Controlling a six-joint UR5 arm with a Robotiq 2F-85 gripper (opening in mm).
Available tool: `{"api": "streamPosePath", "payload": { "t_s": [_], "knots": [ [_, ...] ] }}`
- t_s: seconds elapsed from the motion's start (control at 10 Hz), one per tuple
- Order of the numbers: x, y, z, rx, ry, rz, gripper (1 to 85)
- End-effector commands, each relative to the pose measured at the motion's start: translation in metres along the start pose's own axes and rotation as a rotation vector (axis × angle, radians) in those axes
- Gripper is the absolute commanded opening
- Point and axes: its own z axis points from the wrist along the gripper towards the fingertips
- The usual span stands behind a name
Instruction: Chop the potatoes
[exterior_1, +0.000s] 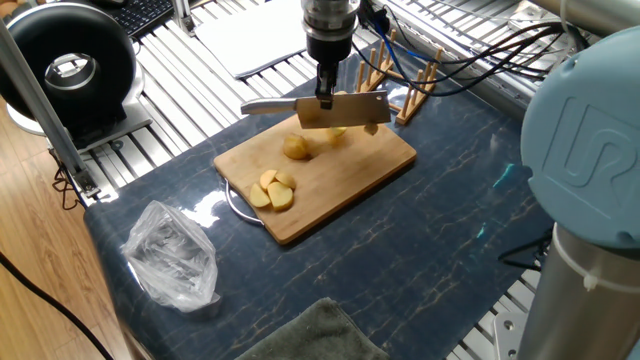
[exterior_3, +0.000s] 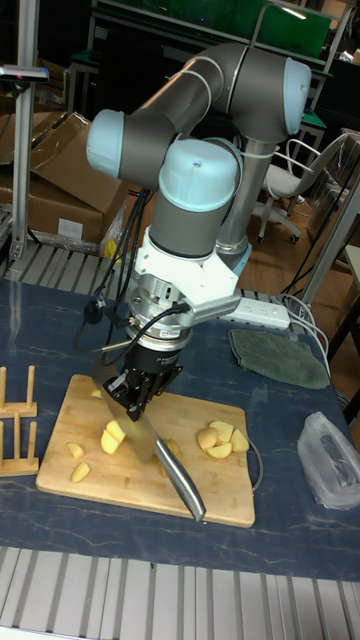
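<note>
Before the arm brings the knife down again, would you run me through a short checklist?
1. Hand clamped on the knife: ok.
2. Blade raised above the cutting board: ok.
3. A potato piece under the blade's path: ok; one lies below the blade's middle.
4. Cut slices away from the blade: ok, near the board's front end.
5. Plastic bag off the board: ok.
</note>
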Motion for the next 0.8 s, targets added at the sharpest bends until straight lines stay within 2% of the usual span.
{"api": "streamPosePath", "payload": {
  "t_s": [0.0,0.7],
  "knots": [
    [0.012,-0.002,-0.003,0.013,0.054,0.037,1.0],
    [0.05,0.004,-0.001,-0.009,0.197,-0.029,1.0]
  ]
}}
